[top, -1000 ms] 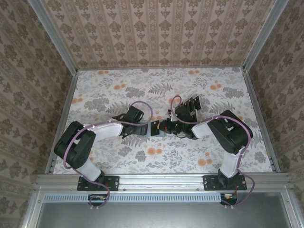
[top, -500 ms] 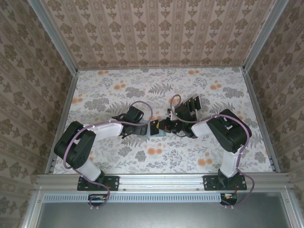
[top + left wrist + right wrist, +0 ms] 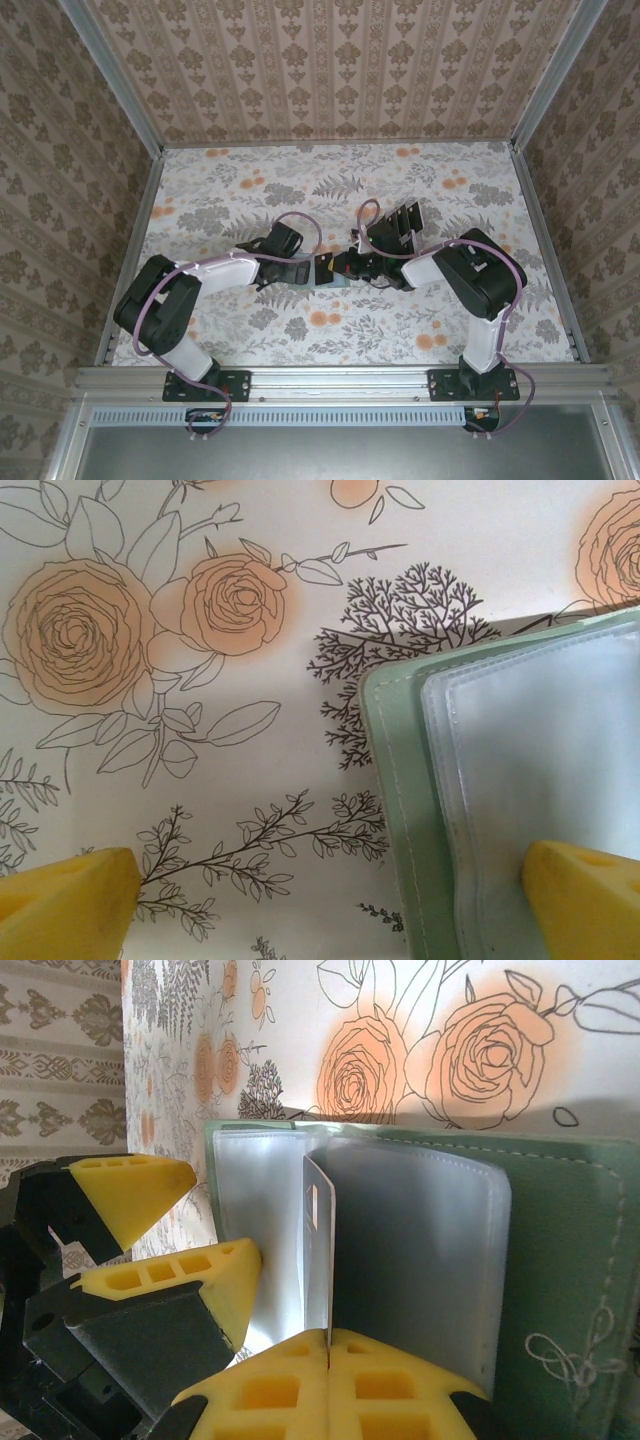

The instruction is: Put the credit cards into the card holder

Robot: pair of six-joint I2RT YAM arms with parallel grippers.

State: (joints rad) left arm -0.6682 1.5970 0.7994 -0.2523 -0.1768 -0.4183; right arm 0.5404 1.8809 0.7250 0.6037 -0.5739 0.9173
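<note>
The card holder (image 3: 560,1260) is lying open on the table (image 3: 200,540). The right gripper (image 3: 328,1355) is pinching a thin leaf (image 3: 318,1250), card or sleeve unclear; the left gripper (image 3: 328,900) is gaping wide, tips cropped.

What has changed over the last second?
The right gripper eased a little to the left over the holder, toward the left gripper. Nothing was taken or let go. The right gripper stays shut on a thin sheet; I cannot tell whether that is a card or a sleeve. The left gripper stays open, one finger over the holder's edge, and has not moved.
</note>
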